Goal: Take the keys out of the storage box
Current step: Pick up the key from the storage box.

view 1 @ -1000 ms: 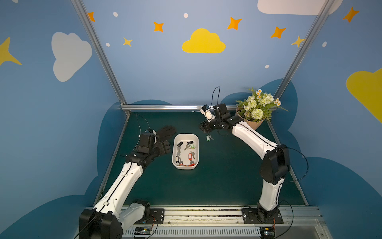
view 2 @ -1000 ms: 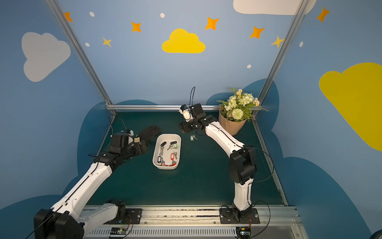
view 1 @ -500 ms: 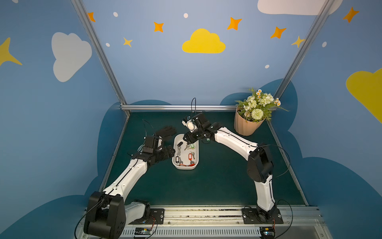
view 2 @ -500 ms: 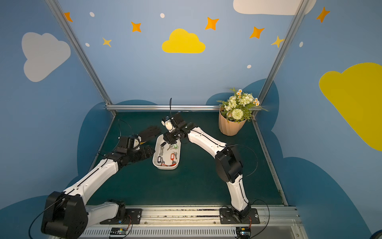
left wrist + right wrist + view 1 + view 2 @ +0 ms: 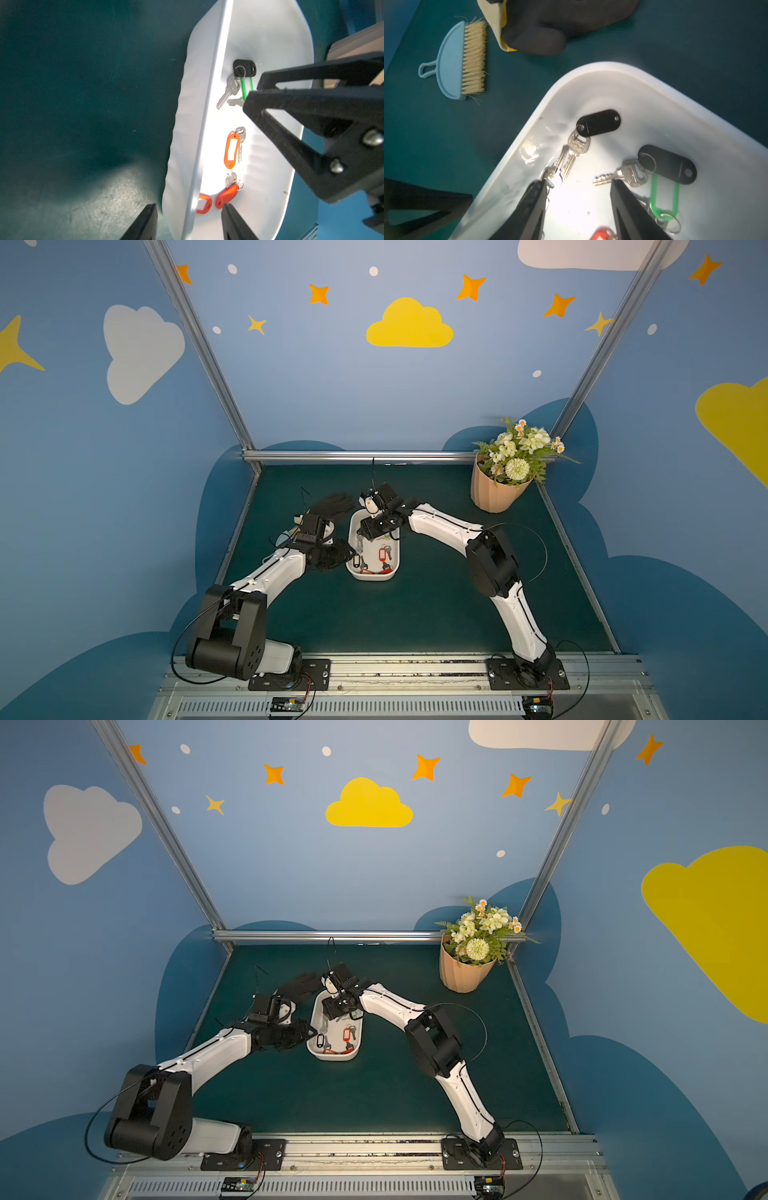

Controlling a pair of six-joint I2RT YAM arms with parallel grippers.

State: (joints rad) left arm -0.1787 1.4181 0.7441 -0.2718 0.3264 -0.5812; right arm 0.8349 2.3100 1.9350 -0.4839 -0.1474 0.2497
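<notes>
Right fingers [image 5: 533, 207] moved into storage box [image 5: 372, 576], spread over keys [image 5: 578, 146] | left fingers [image 5: 143, 224] spread astride box wall | long axis near-far

Both top views look steeply down from high on the robot's side, far off, covering the whole green table [image 5: 415, 614]. Each wrist camera peers close into the white storage box [image 5: 270, 41]; both share its black-tagged key [image 5: 670, 166].

Left arm [image 5: 274, 572] and right arm [image 5: 444, 526] bowed inward, left fingers [image 5: 145, 224] and right fingers [image 5: 533, 207] parted, tips down.
</notes>
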